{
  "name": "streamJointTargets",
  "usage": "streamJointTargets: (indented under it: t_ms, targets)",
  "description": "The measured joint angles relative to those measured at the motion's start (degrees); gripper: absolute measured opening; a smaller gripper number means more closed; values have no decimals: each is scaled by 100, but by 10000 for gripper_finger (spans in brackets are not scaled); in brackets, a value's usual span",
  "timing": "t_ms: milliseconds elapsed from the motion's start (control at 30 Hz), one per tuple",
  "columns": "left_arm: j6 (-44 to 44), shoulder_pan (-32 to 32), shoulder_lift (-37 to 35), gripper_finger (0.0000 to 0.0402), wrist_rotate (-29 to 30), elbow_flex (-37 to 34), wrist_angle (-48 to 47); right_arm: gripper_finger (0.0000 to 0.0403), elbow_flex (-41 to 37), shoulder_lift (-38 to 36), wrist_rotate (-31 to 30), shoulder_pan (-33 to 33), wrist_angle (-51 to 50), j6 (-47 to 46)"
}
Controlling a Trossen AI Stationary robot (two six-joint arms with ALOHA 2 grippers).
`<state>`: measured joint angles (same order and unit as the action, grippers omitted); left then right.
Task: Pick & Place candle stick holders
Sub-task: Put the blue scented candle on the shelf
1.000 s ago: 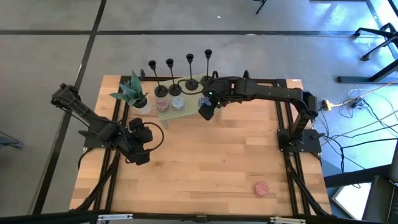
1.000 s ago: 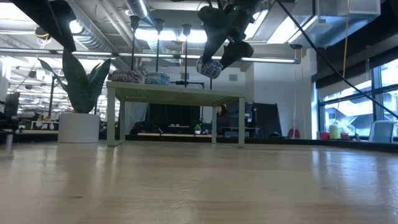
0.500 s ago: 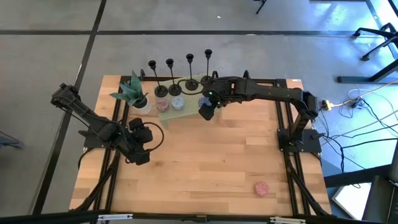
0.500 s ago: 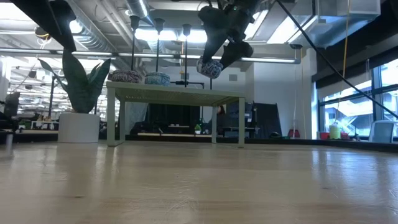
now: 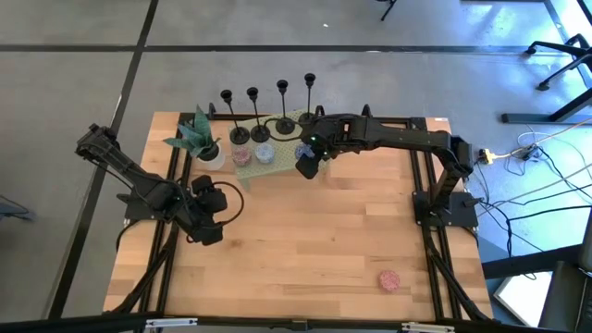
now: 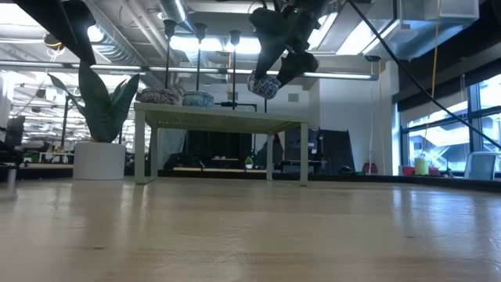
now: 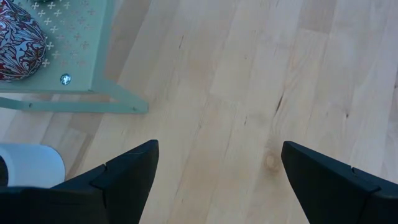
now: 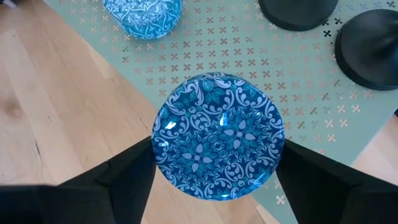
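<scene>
Four candle stick holders (image 5: 267, 109) stand in a row at the far edge of the table (image 5: 305, 250), slim black stems with round flat bases and small cup tops, on or just beside a low pale-green shelf (image 8: 205, 56) of perforated metal with cross-shaped holes. On the shelf also a red patterned tin (image 7: 18, 40) and a light blue patterned tin (image 8: 143, 14), both glossy, rounded. White pot with a spiky green plant (image 5: 197, 137) sits beside the shelf. Right gripper (image 8: 214, 165) is raised above the shelf's near edge, fingers clamped on a round dark-blue floral tin (image 8: 217, 134), two black holder bases (image 8: 367, 46) just past it. Left gripper (image 7: 217, 171) hangs spread wide over bare light wood, nothing between its fingers, near the shelf leg. A pink tin (image 5: 389, 279) lies well apart near the front edge
</scene>
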<state>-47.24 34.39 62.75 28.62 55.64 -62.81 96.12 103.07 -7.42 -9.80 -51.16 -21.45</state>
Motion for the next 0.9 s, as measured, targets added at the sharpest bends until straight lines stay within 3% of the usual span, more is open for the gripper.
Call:
streamJointTargets:
  t_ms: [200,400,600,900]
  targets:
    - [29,0,1,338,14,0,2,305,0,0,2,3,0,-2]
    - [1317,-2,1,338,330,0,2,305,0,0,11,11,0,-44]
    - [1831,-2,1,338,272,0,29,305,0,0,11,9,22,-141]
    - [2586,-2,1,338,386,0,936,305,0,0,-205,9,98,-413]
